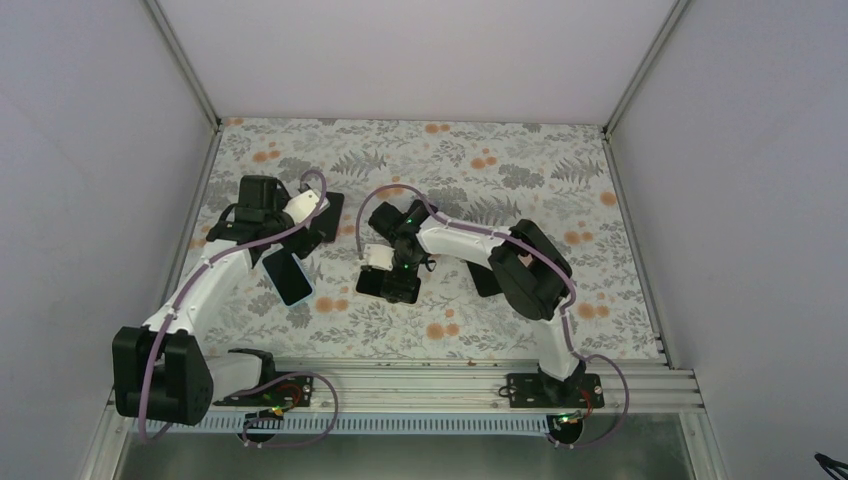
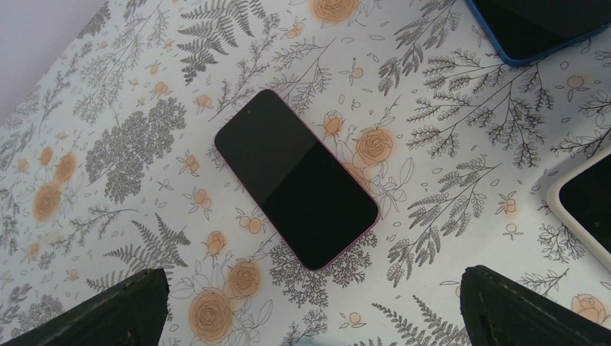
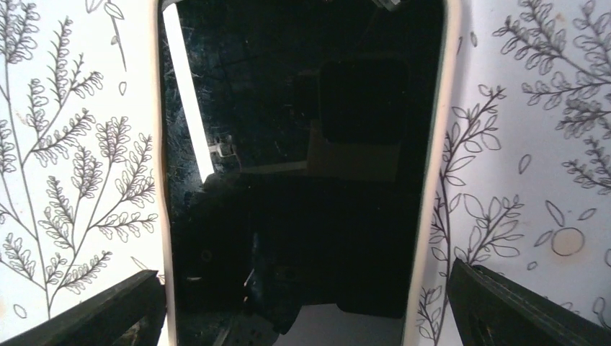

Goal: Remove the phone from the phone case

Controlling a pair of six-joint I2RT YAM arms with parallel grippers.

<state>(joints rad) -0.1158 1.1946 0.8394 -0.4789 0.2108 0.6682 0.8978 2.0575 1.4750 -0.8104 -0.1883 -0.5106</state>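
Note:
A phone with a black screen lies face up in a cream case (image 3: 432,144) and fills the right wrist view. My right gripper (image 3: 306,317) is open and low over its near end, with one finger (image 3: 94,310) outside each long edge of the case and neither touching it. In the top view the right gripper (image 1: 392,268) hovers over this cased phone (image 1: 388,290) at the table's middle. My left gripper (image 2: 313,317) is open and empty, above a pink-edged phone (image 2: 295,187) lying face up. The left gripper (image 1: 265,215) is at the table's left.
A phone in a blue case (image 2: 540,29) lies at the top right of the left wrist view, and it also shows in the top view (image 1: 288,275). The cream case's corner (image 2: 576,209) shows at the right edge. A flat dark object (image 1: 485,282) lies partly under the right arm.

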